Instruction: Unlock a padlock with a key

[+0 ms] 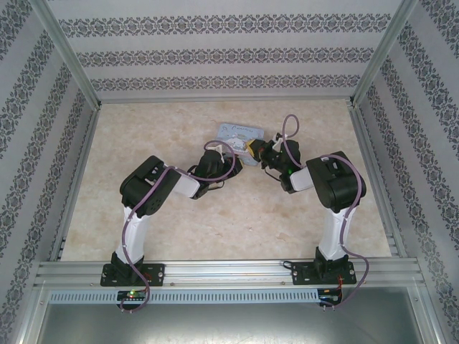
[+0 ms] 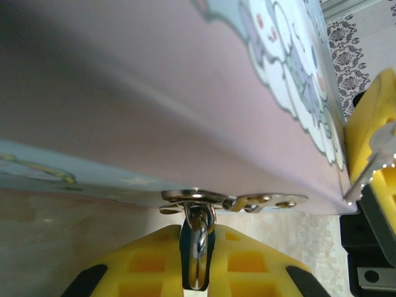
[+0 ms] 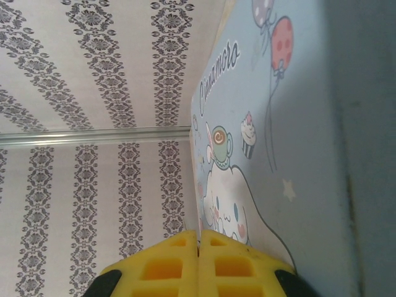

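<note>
Setting: Two robot arms reach across a pale marbled table [image 1: 215, 222] and meet at a light-blue cartoon-printed tin [image 1: 240, 131]. In the overhead view the tin lies toward 12 o'clock from the table's centre.
Padlock: In the left wrist view the padlock [image 2: 198, 244], small and dark with a shiny shackle, hangs at 6 o'clock from a metal hasp [image 2: 247, 201] on the tin's edge.
Left gripper: The left gripper [image 2: 198, 269] has its yellow pads pressed narrow on either side of the padlock, holding it steady.
Key: At 3 o'clock in that same view a slim toothed key [image 2: 371, 176] sticks out from a yellow pad. It is beside the tin's corner and apart from the padlock.
Right gripper: The right gripper [image 3: 198, 263] has its pads closed together, with the tin close at 1 o'clock. It appears to be pinching the key, though its own camera does not show the blade.
Step in hand: The lock is braced and the key is near, but the key is not yet in the lock.
Next move: Judged from this, the right arm must line the key's tip up with the keyhole, which is hidden here. It must then push in straight and turn while the left grip resists.
</note>
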Motion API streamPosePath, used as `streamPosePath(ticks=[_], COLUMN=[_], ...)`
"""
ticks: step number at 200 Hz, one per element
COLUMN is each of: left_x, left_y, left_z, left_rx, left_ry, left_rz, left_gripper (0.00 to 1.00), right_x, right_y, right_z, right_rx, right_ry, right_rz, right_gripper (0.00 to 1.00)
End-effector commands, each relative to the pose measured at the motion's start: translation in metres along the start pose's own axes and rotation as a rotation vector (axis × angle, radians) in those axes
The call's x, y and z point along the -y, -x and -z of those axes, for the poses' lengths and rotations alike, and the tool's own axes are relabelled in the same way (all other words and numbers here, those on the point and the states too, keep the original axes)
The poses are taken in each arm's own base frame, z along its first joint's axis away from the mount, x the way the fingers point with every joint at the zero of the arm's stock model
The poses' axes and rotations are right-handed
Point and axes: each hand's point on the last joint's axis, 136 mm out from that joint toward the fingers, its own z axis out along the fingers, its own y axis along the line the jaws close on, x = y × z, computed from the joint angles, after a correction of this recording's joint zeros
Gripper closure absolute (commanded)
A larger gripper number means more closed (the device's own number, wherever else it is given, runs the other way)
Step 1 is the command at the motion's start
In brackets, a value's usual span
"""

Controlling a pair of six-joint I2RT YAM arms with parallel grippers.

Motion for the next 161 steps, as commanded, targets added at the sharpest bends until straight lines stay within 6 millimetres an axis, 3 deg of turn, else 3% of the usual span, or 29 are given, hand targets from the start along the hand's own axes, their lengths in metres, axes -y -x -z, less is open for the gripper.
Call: streamPosePath(ticks=[1,32,90,136,140,161], left_x=[-0.008,0.005,0.021,0.032,0.033,0.038], left_y=[-0.010,-0.007,-0.005,-0.004,-0.004,-0.003], left_z=[0.005,0.012,0.032,0.046,0.047,0.053], left_rx=[-0.064,-0.094,-0.163,-0.193,-0.195,-0.191], left_ry=[0.052,0.012,-0.054,-0.109,-0.112,-0.128], left_rz=[0.065,0.106,0.171,0.238,0.243,0.267], left_gripper=[0.99,1.00,1.00,1.00,1.00,1.00], right_x=[-0.017,-0.018,0.016,0.032,0.043,0.052], right_y=[-0.003,-0.020,-0.066,-0.089,-0.092,-0.101], right_z=[0.017,0.037,0.077,0.081,0.086,0.084], right_rx=[-0.013,-0.053,-0.116,-0.120,-0.119,-0.111], right_ry=[0.021,0.010,-0.063,-0.106,-0.132,-0.154], right_rz=[0.037,0.041,0.038,0.031,0.017,0.000], right_gripper=[1.00,1.00,1.00,1.00,1.00,1.00])
